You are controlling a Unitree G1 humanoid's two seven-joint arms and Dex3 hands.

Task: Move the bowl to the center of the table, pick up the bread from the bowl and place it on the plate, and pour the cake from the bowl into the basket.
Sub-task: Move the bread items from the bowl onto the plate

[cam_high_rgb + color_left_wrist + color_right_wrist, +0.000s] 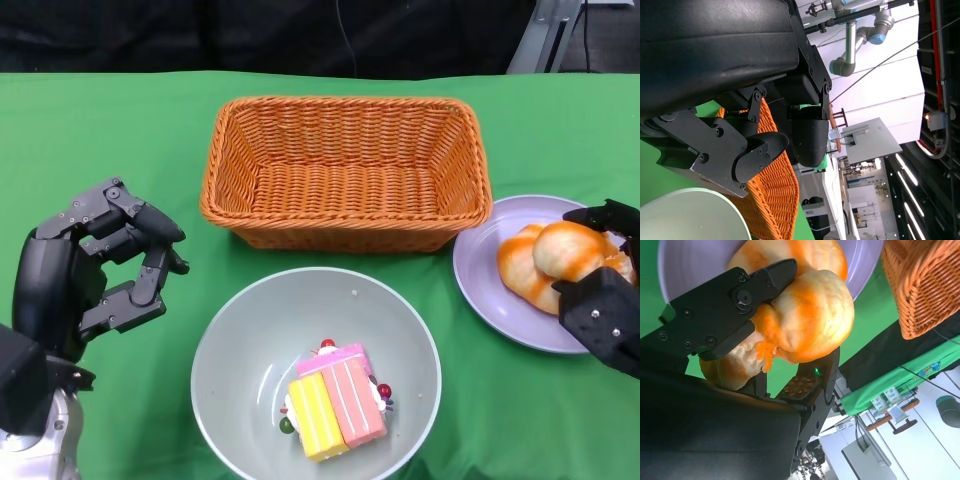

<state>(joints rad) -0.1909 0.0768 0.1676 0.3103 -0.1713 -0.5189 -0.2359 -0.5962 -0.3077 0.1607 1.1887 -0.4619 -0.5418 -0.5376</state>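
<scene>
Green counter, three items sitting on it.
Orange wicker basket at back center; pale grey-green bowl at the near edge, just in front of it, not touching; lilac plate to the right, close to the basket's right front corner and apart from the bowl.

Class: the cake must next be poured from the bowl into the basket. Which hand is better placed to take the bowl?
Left. The left hand is free beside the bowl; the right hand holds the bread over the plate.
</scene>
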